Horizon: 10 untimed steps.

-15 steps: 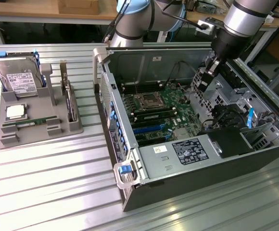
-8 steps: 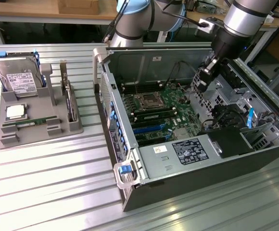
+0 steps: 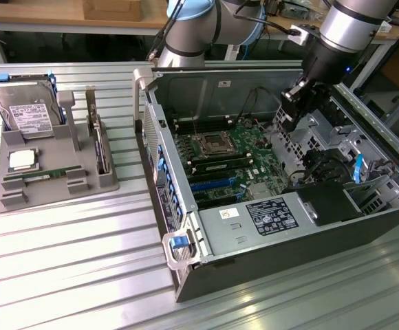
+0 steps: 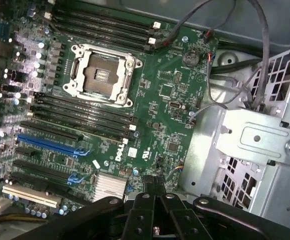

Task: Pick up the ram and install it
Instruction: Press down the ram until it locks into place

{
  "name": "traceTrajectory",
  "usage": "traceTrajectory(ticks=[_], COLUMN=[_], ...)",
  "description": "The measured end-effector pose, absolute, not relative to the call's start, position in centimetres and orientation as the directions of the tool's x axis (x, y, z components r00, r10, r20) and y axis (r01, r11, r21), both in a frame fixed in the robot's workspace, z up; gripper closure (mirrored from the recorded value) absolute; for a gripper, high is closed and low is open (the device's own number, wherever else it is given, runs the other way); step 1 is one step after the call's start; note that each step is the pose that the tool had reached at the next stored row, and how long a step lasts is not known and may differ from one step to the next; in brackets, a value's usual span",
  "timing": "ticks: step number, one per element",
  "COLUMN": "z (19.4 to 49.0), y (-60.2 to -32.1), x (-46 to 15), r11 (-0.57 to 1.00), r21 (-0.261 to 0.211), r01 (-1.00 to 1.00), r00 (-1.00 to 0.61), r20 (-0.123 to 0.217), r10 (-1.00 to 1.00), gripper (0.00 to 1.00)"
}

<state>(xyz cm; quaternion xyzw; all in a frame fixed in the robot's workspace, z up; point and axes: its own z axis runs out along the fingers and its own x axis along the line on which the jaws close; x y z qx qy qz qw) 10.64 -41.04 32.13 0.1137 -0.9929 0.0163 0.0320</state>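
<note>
The ram (image 3: pixel 46 175) is a thin green stick lying flat in a slot of the grey tray (image 3: pixel 10 199), at the exterior view's left. My gripper (image 3: pixel 289 111) hangs far from it, over the open computer case (image 3: pixel 268 265), above the right part of the green motherboard (image 3: pixel 244 148). In the wrist view the gripper (image 4: pixel 154 186) looks shut, its black fingers meeting with nothing between them. Below it lie the motherboard (image 4: pixel 160 100), the bare processor socket (image 4: pixel 102 75) and the long black memory slots (image 4: pixel 82 107), one already with a stick.
On the tray also stand a silver hard drive (image 3: pixel 27 110) with a white label and a square silver processor chip (image 3: pixel 22 160). Inside the case, a metal bracket (image 4: pixel 257 137), a drive cage (image 3: pixel 303 137) and loose cables (image 4: pixel 257 55) sit close to the gripper.
</note>
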Motion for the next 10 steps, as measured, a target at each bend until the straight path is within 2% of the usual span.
traceTrajectory(ticks=[5,10], z=[32.13,32.13], y=[-41.04,-41.03], x=[10.64,10.64], r11=[0.992,0.992], r21=[-0.034,-0.036], r01=[-0.119,-0.119], r00=[-0.991,-0.991], r20=[0.069,0.069], r10=[-0.116,-0.116], gripper=[0.9,0.9])
